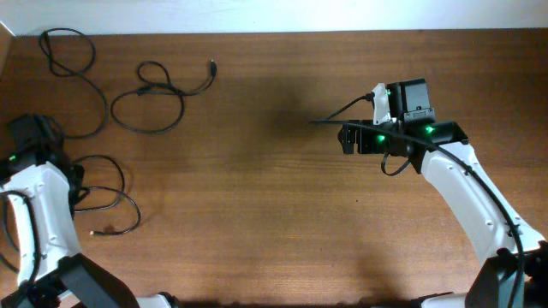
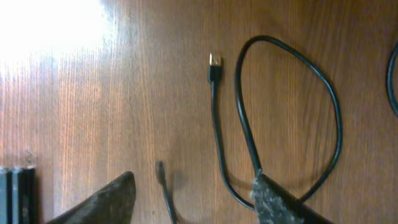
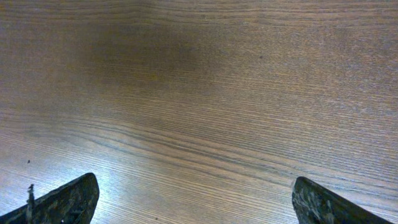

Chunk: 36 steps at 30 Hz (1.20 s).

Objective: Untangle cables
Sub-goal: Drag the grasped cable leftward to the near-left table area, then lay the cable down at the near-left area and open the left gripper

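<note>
Three thin black cables lie apart on the left of the wooden table. One curls at the far left corner (image 1: 77, 81). A second loops beside it (image 1: 158, 98), with a plug pointing to the far edge. The third (image 1: 116, 201) loops by my left arm. In the left wrist view this third cable forms a big loop (image 2: 292, 93) with a metallic plug (image 2: 215, 64), and another cord end (image 2: 161, 174) lies between my fingers. My left gripper (image 2: 193, 190) is open just above it, its right finger over the loop; in the overhead view it (image 1: 75, 181) sits at the cable's left edge. My right gripper (image 1: 347, 137) (image 3: 193, 193) is open and empty over bare wood.
The wooden table (image 1: 257, 214) ends at a white wall along the far edge. A thicker black wire (image 1: 342, 111) belongs to the right arm. The left arm's white link (image 1: 38, 205) covers part of the near-left table.
</note>
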Available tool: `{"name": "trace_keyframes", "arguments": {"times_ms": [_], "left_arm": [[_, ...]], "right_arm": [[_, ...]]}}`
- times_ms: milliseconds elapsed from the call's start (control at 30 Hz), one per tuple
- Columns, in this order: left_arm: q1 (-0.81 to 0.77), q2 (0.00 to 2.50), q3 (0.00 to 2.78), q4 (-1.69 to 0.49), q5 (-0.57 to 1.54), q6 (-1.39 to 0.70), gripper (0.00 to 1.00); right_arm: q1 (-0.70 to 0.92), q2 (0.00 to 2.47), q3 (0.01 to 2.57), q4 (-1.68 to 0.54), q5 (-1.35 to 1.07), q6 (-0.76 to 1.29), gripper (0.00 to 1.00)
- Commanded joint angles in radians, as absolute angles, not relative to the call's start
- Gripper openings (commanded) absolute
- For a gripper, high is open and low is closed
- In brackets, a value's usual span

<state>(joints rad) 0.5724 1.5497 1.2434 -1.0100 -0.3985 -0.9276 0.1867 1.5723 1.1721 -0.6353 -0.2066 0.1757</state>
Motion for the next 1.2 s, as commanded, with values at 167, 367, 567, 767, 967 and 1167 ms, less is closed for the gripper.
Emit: {"name": "trace_keyframes", "arguments": {"times_ms": [167,367,567,767,967,1167], "left_arm": [[0.59,1.547,1.254,-0.999,-0.192,-0.866,0.99],[0.555,1.431,1.265,-0.935,0.275,-0.493,0.99],[0.291,1.189,1.265,-0.936,0.292,-0.271,0.99],[0.116,0.937,1.232,-0.949,0.213,-0.237,0.99],[0.116,0.648,1.165,-1.042,0.213,-0.21,0.99],[0.116,0.498,1.158,-1.099,0.126,-0.211,0.99]], "right_arm": [[0.19,1.575,1.168,-0.633,-0.201,0.169,0.99],[0.19,1.575,1.168,-0.633,-0.201,0.169,0.99],[0.19,1.575,1.168,-0.633,-0.201,0.169,0.98],[0.19,1.575,1.168,-0.632,-0.201,0.169,0.99],[0.19,1.575,1.168,-0.632,-0.201,0.169,0.99],[0.19,1.575,1.168,-0.632,-0.201,0.169,0.98]]}}
